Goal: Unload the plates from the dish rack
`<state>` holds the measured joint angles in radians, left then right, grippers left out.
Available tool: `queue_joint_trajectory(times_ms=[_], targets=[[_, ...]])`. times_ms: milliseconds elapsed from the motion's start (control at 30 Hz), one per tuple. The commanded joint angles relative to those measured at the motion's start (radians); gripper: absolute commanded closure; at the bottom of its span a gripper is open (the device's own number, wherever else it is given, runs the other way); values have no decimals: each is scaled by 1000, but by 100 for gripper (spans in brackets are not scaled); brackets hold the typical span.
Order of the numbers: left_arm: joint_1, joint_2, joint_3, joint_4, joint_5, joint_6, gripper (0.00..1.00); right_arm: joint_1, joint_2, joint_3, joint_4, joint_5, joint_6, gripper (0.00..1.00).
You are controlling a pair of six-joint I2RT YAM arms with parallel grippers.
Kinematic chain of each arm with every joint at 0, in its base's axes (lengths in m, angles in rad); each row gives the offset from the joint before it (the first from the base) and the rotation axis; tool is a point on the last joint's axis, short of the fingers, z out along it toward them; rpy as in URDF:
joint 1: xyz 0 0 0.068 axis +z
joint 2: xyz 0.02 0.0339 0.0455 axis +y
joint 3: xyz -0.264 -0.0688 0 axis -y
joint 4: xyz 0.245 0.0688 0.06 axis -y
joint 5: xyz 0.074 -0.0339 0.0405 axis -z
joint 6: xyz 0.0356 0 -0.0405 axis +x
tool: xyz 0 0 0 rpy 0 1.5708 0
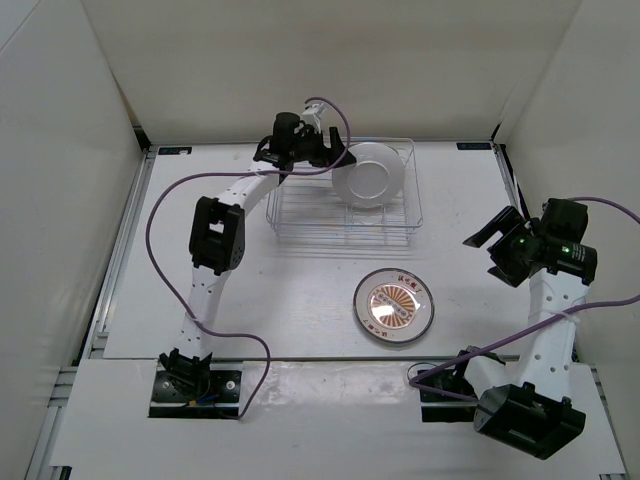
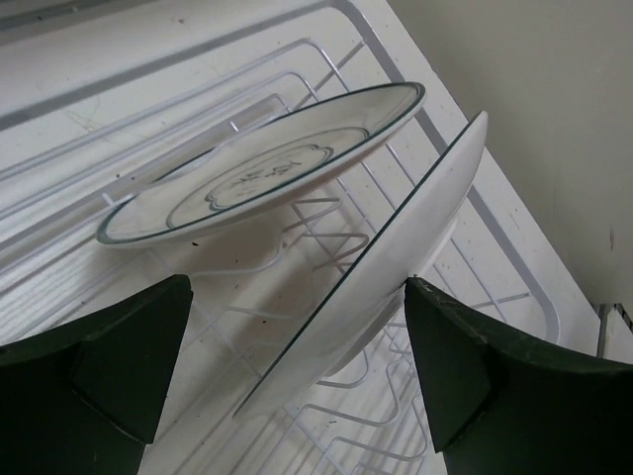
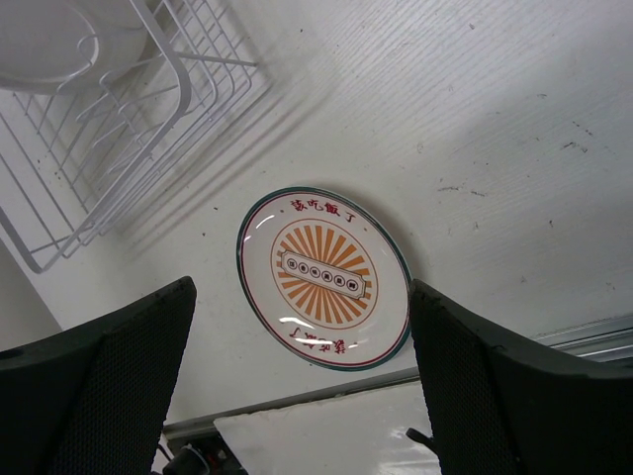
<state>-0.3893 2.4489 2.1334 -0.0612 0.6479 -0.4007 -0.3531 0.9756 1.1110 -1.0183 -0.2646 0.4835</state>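
The dish rack (image 1: pixel 300 212), a white wire basket, stands at the table's back centre. White plates (image 1: pixel 372 178) lean in its right half. The left wrist view shows two of them. One with thin dark rings (image 2: pixel 262 173) faces the camera. The other (image 2: pixel 386 262) is seen edge-on. My left gripper (image 1: pixel 333 155) is open around the edge-on plate's rim (image 2: pixel 297 287). Its right finger (image 2: pixel 465 366) touches the plate's underside and its left finger (image 2: pixel 109 366) is apart from it. The orange sunburst plate (image 1: pixel 394 305) lies flat on the table in front of the rack. My right gripper (image 1: pixel 497 247) is open and empty to its right, above the table (image 3: pixel 302 287).
White walls enclose the table on three sides. The rack's left half (image 1: pixel 295 205) holds only upright tines. In the right wrist view the rack's corner (image 3: pixel 119 148) lies up and left of the sunburst plate (image 3: pixel 322 277), and the table's near edge rail (image 3: pixel 593 332) runs below it.
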Motion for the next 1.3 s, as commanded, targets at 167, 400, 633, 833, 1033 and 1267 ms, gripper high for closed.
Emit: queue_joint_trajectory(times_ms=[167, 400, 633, 833, 1033, 1267], targets=[[13, -56, -15, 107, 38, -16, 18, -3, -5, 32, -23, 14, -29, 11], [6, -54, -26, 198, 156, -131, 43, -1, 12, 23, -29, 24, -22, 11], [3, -71, -24, 250, 268, -233, 64, -3, 23, 24, -32, 24, -19, 11], [6, -103, -6, 297, 279, -322, 97, -1, 32, 24, -40, 21, -13, 11], [9, -99, -18, 449, 240, -530, 100, -3, 35, 16, -45, 16, -5, 11], [10, -93, -29, 485, 214, -705, 100, -3, 21, 4, -49, 22, -3, 11]])
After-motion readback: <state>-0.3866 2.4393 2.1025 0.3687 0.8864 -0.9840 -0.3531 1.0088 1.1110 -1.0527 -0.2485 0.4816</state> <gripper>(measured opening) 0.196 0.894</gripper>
